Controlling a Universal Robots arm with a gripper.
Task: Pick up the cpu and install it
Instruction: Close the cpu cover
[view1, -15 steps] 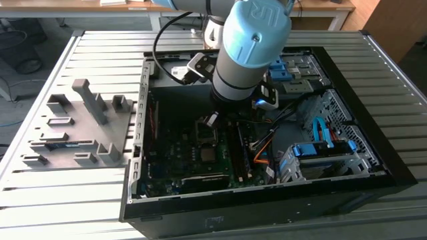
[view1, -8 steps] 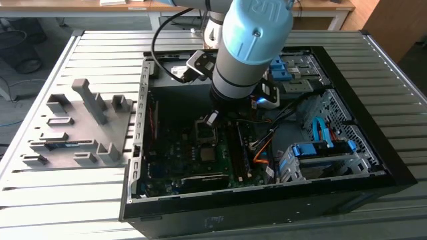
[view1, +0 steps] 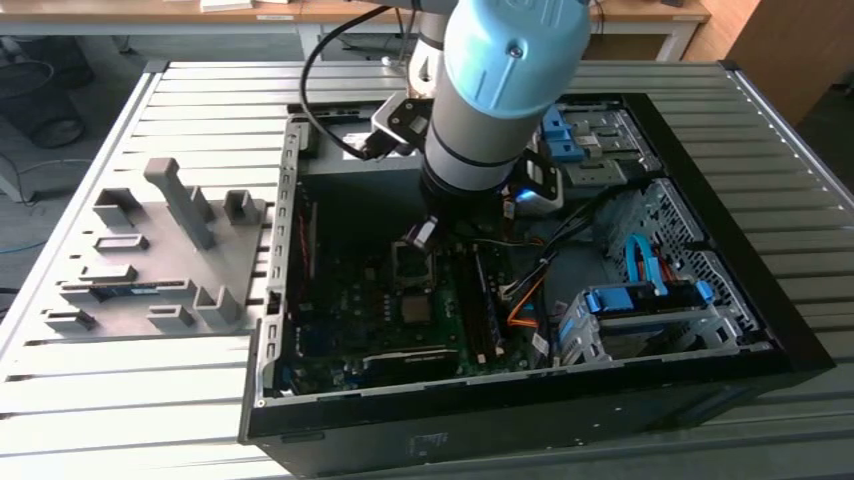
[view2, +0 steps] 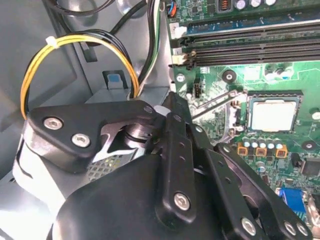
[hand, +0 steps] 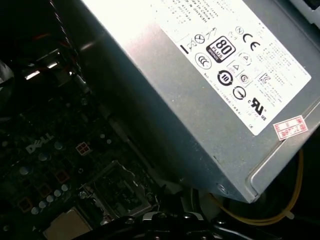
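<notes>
A white label (hand: 235, 55) covers the top of the grey power supply box (hand: 165, 95). It carries rows of fine black print and a cluster of round and triangular approval marks, one in a bold square badge. Near the box's corner sits a small red-and-white sticker (hand: 290, 129) with tiny red characters. Pale lettering (hand: 39, 144) is printed on the dark circuit board (hand: 60, 170).

Cpu (view2: 272, 115): small pale silver square, lying flat, seated inside black-framed socket (view2: 272, 95) on green motherboard.
</notes>
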